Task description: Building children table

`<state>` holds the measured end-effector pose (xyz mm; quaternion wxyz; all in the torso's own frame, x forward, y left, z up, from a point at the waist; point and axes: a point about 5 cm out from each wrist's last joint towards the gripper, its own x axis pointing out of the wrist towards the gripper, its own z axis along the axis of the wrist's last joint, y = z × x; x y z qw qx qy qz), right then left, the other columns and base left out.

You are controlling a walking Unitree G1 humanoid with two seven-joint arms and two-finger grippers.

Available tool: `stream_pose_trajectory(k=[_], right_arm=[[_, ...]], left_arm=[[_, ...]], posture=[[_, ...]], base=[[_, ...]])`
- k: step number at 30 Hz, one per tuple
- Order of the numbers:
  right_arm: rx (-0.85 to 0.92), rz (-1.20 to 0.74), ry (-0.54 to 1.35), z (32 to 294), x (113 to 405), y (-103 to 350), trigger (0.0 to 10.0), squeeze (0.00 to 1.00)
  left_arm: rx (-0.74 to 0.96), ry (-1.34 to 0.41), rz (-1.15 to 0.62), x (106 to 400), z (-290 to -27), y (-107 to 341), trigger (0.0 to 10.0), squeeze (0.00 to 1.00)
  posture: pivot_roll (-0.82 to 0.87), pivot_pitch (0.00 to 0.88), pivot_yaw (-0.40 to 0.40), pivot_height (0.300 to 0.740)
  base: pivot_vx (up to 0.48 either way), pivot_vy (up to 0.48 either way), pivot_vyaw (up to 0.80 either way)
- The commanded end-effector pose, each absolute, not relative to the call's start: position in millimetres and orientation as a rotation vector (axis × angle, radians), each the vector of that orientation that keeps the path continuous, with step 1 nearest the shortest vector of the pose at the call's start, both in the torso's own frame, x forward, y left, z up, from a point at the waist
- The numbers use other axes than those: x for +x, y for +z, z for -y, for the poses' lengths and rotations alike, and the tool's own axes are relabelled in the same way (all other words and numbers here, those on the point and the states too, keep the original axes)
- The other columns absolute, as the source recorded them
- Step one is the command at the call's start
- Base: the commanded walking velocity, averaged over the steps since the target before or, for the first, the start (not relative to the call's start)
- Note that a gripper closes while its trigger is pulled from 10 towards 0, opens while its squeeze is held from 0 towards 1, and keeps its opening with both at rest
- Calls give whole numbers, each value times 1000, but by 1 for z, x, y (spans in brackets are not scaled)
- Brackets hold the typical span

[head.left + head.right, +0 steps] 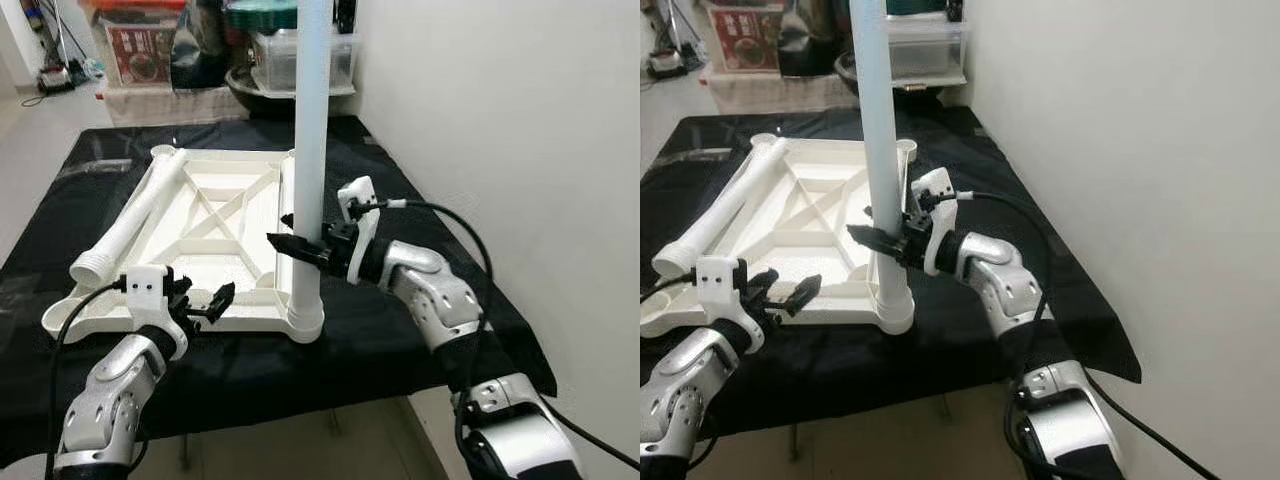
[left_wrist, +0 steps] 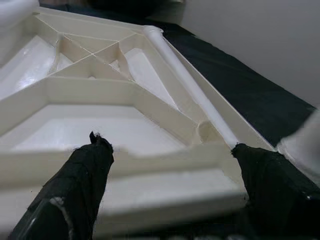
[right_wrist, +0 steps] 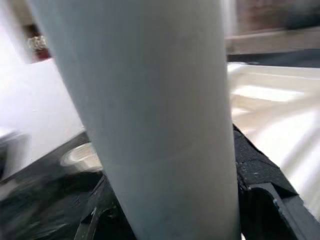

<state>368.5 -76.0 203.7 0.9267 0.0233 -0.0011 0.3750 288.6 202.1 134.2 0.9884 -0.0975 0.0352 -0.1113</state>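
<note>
An upside-down white plastic table top lies on a table draped in black cloth. A white table leg stands upright in its near right corner socket. My right gripper is shut on the table leg a little above the socket; in the right wrist view the leg sits between the black fingers. A second leg lies along the top's left side. My left gripper is open at the top's front rim, its fingertips spread just before it.
A white wall runs close along the right. Clear storage bins, a dark bowl and a box stand behind the table. The cloth's front edge hangs near my arms; floor shows at the far left.
</note>
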Motion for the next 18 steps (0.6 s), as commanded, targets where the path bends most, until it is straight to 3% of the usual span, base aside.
stream_pose_trajectory(k=[1,2,4,6,12,13,14,15,16,18], right_arm=[[115,-96,375,114,382,184,0,0],[115,-96,375,114,382,184,0,0],[191,-118,44,140,379,177,0,0],[197,-106,-2,141,374,177,0,0],[229,-44,22,108,356,188,0,0],[225,-69,83,93,354,189,471,0],[231,-101,188,77,353,189,10000,0],[271,-87,251,66,352,194,10000,0],[262,-66,292,62,352,198,10000,1000],[281,-41,340,60,353,203,10000,1000]], left_arm=[[-198,-228,-79,288,-201,133,10000,0],[-198,-228,-79,288,-201,133,10000,0],[-196,-228,-80,287,-202,133,10000,0],[-195,-227,-81,287,-203,133,10000,0],[-188,-227,-90,289,-203,132,10000,0],[-184,-227,-93,290,-203,132,10000,0],[-182,-227,-94,291,-203,132,10000,0],[-182,-228,-95,291,-203,131,10000,0],[-182,-227,-95,291,-203,131,10000,0],[-183,-227,-95,291,-203,131,10000,0]], posture=[[53,0,-74,740],[53,0,-74,740],[51,0,-65,740],[47,0,-60,740],[47,0,-53,740],[45,0,-52,740],[49,0,-55,740],[51,0,-57,740],[51,0,-57,740],[51,0,-57,740]], base=[[0,0,0],[0,0,0],[0,0,0],[0,0,0],[0,0,0],[0,0,0],[0,0,0],[0,0,0],[0,0,0],[0,0,0]])
